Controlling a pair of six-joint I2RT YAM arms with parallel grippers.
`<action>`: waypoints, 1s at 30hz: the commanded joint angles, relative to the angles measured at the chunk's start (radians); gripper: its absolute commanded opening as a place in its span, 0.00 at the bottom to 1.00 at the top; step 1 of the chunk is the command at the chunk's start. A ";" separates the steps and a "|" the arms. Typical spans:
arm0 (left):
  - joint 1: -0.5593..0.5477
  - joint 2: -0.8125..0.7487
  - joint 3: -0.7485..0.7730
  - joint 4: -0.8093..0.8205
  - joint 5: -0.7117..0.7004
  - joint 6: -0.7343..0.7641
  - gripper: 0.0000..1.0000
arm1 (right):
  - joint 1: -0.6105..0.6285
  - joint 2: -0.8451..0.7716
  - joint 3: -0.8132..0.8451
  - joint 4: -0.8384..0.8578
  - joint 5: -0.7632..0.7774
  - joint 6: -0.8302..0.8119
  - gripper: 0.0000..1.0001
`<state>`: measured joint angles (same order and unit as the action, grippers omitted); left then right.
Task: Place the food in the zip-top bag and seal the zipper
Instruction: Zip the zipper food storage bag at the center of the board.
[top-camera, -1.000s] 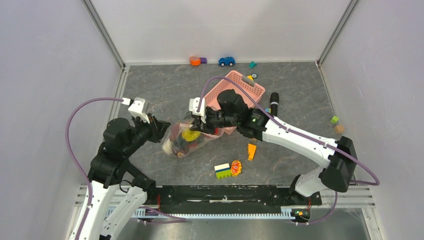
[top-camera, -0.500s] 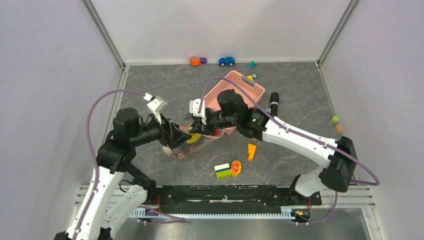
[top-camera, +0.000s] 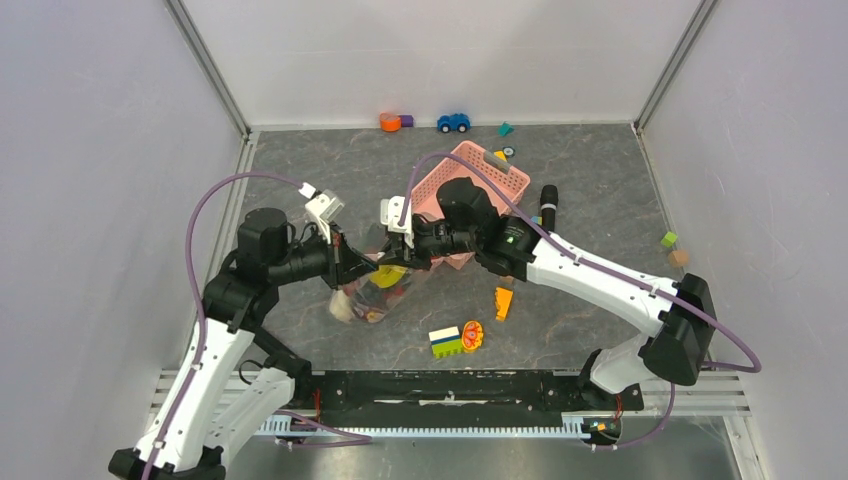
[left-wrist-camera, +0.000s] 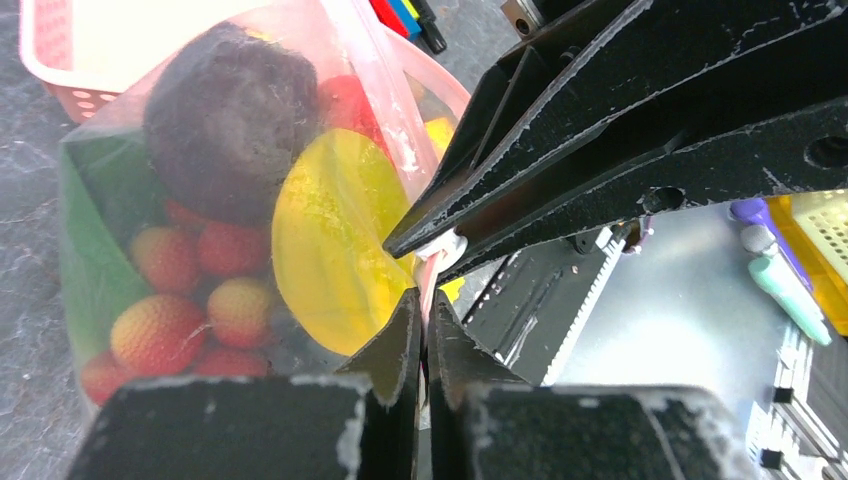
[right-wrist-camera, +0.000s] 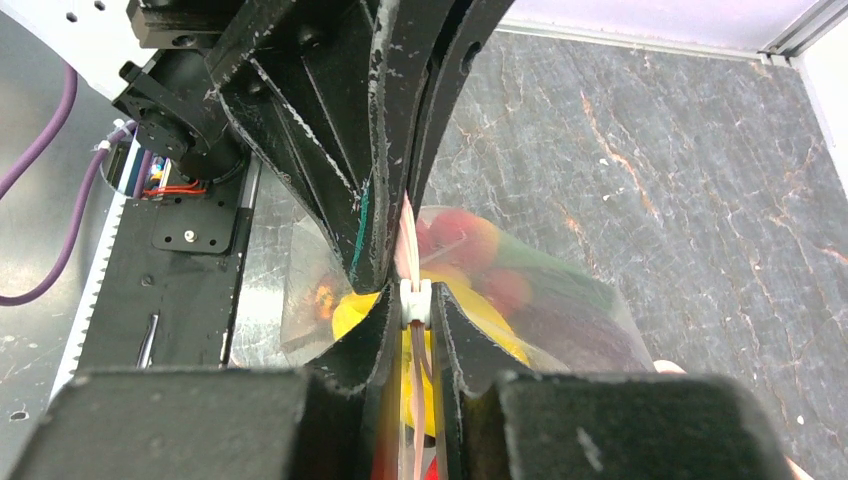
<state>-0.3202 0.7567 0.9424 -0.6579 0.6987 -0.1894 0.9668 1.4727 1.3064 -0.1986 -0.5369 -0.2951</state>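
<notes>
Grey marbled table (top-camera: 330, 180) fills the floor of a white-walled booth, and the bag (top-camera: 372, 300) lies near its middle, just beside the near corner of a pink basket (top-camera: 490, 170). Through the clear plastic the food shows packed together: a yellow citrus (left-wrist-camera: 330, 250) against the side nearest the mouth, a dark round fruit (left-wrist-camera: 230, 120) above it, red strawberries (left-wrist-camera: 160, 330) low down and a green leafy piece (left-wrist-camera: 90, 250) along the far side. Both arms meet at the mouth of the bag. The left gripper (left-wrist-camera: 421, 305) has its jaws pressed together on the zipper (right-wrist-camera: 407, 245), the pale pink strip running up out of the seam between its fingers. The right gripper (right-wrist-camera: 412, 300) faces it tip to tip, almost touching, and its jaws are clamped on the same strip at a small white piece on the zipper. Whether the strip is closed along its full width cannot be told, since the fingers cover much of it. An orange wedge (top-camera: 503, 302) and a green-and-yellow block (top-camera: 446, 341) lie on the table to the right of the bag, well apart from it, and a blue car (top-camera: 453, 122) sits by the far wall.
</notes>
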 joint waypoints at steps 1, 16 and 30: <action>0.005 -0.071 0.008 0.032 -0.133 0.005 0.02 | 0.000 -0.040 0.020 -0.008 0.043 -0.010 0.01; 0.005 -0.122 -0.001 0.022 -0.415 -0.033 0.02 | -0.026 -0.045 0.019 -0.086 0.147 -0.038 0.06; 0.005 -0.128 -0.004 0.028 -0.485 -0.048 0.02 | -0.064 -0.069 0.012 -0.133 0.237 -0.083 0.07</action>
<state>-0.3298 0.6533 0.9298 -0.6483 0.3454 -0.2276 0.9512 1.4631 1.3071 -0.2344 -0.3943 -0.3496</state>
